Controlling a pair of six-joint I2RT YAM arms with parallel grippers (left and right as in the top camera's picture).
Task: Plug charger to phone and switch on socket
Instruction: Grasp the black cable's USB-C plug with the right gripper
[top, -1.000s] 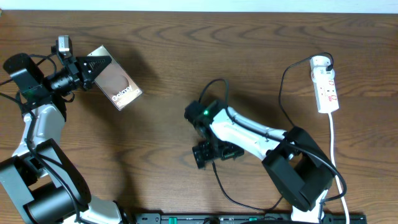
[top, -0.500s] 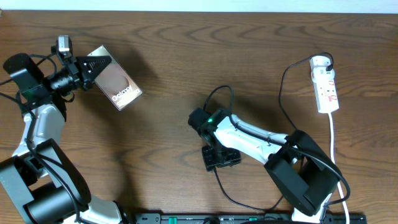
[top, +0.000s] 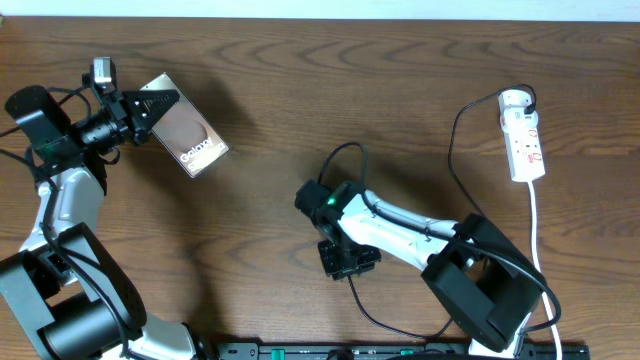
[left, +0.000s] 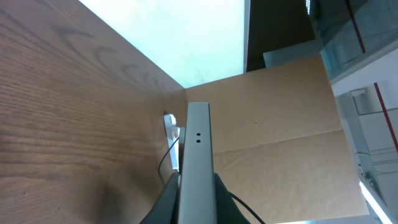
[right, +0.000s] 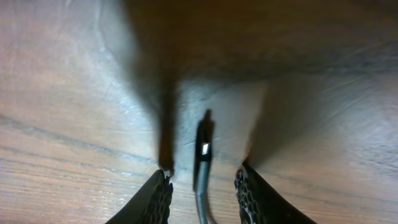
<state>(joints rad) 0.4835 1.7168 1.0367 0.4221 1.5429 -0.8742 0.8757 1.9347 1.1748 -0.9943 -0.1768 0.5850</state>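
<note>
My left gripper (top: 142, 113) is shut on the phone (top: 187, 138), holding it by one end above the table's far left; its brown face reads "Galaxy". In the left wrist view the phone (left: 198, 155) shows edge-on between the jaws of the left gripper (left: 197, 190). The charger (top: 451, 150) is a thin black cable running from the white socket (top: 523, 135) at the far right. Its plug tip (right: 203, 149) lies on the wood between the fingers (right: 158, 199) of my right gripper (right: 202, 186). Those fingers stand apart, with a gap on each side of the cable. Overhead, the right gripper (top: 346, 258) points down at the table's middle.
The socket's white lead (top: 537, 230) runs toward the front right edge. The right arm's base (top: 485, 290) stands at the front right, the left arm's base (top: 60, 310) at the front left. A black rail (top: 300, 351) lines the front edge. The distant socket (left: 170, 127) shows past the phone.
The right gripper's jaws have narrowed from wide open to a small gap around the cable end, and the wrist shifted slightly over the table's middle. The left arm and phone have not moved.
</note>
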